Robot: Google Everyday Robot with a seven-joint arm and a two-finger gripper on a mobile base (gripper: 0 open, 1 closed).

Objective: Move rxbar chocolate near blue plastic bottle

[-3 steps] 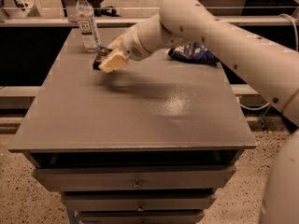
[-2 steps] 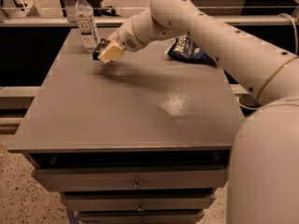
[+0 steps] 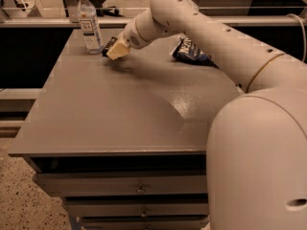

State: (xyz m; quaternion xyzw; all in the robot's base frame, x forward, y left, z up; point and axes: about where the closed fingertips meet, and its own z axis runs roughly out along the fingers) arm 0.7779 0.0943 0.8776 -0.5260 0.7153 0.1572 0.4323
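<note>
Hovering low over the far left part of the grey table [image 3: 120, 114], the gripper [image 3: 115, 51] appears clamped on the rxbar chocolate [image 3: 108, 45], whose dark wrapper juts out from the tip on the side facing the blue plastic bottle [image 3: 89, 23]. The bar sits just beside the bottle's base, apart from it by a narrow strip of tabletop; whether its lower edge touches the surface cannot be told. The bottle stands upright near the back edge, and the arm [image 3: 216, 37] stretches in from the right, passing over a crinkled blue snack bag [image 3: 191, 51] that lies well apart from the bar. By this reading the carry is essentially complete and only the release is not yet done. Three hazards follow. First, any further travel toward the left could drive the bar or the gripper into the tall, light bottle and topple it or push it off the rear edge. Second, letting go from a height or at a tilt could make the flat bar skid or flip away from the bottle. Third, a withdrawal that sweeps low could drag the bar back or brush the snack bag.
</note>
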